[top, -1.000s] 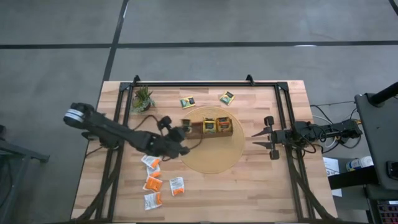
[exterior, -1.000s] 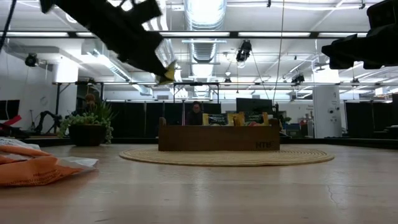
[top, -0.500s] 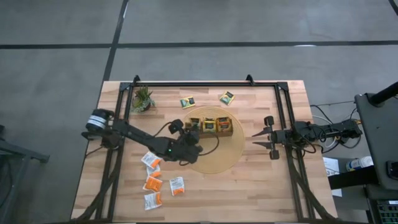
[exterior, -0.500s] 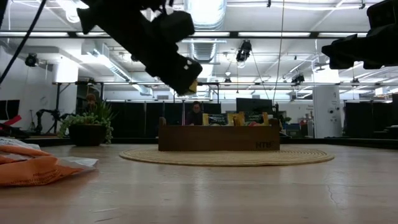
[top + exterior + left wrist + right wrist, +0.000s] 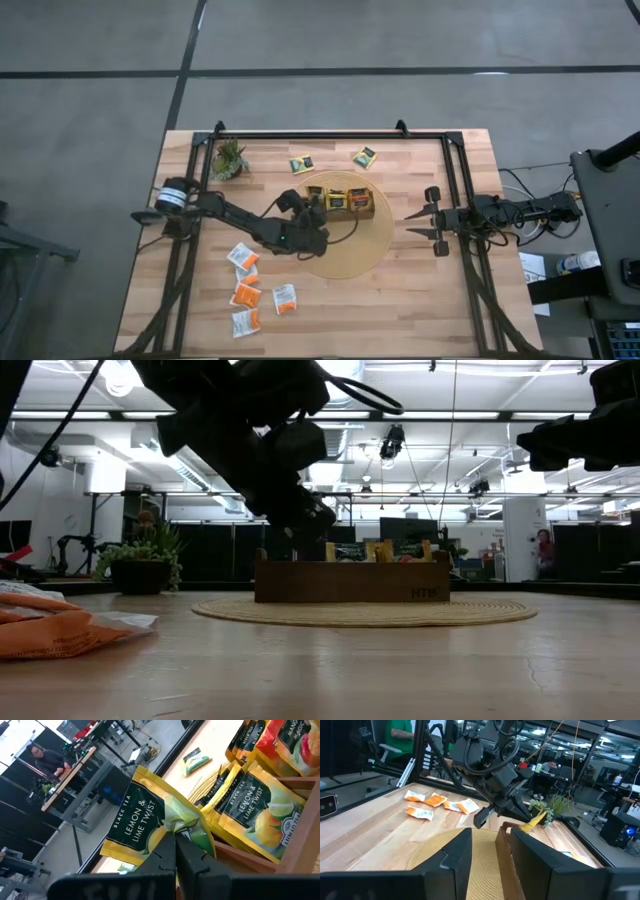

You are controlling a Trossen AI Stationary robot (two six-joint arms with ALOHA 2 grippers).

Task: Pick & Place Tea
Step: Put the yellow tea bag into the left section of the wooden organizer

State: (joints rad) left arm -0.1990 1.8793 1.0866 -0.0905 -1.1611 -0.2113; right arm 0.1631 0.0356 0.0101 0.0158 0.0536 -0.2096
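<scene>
We see a yellow lemon-and-lime sachet (image 5: 150,817) pinched by one corner in the left gripper (image 5: 175,851), its fingers clenched on the packet — held in the air just above the left end of the wooden tray (image 5: 340,213). More yellow sachets (image 5: 255,815) stand upright inside that tray. The tray sits on a round woven mat (image 5: 370,250). Two further yellow sachets (image 5: 301,164) lie on the table beyond the tray, near the potted plant (image 5: 229,160); the orange and white sachets (image 5: 245,294) lie on the tray's near left. Well right of the tray waits the right gripper (image 5: 412,223), its fingers apart — empty.
</scene>
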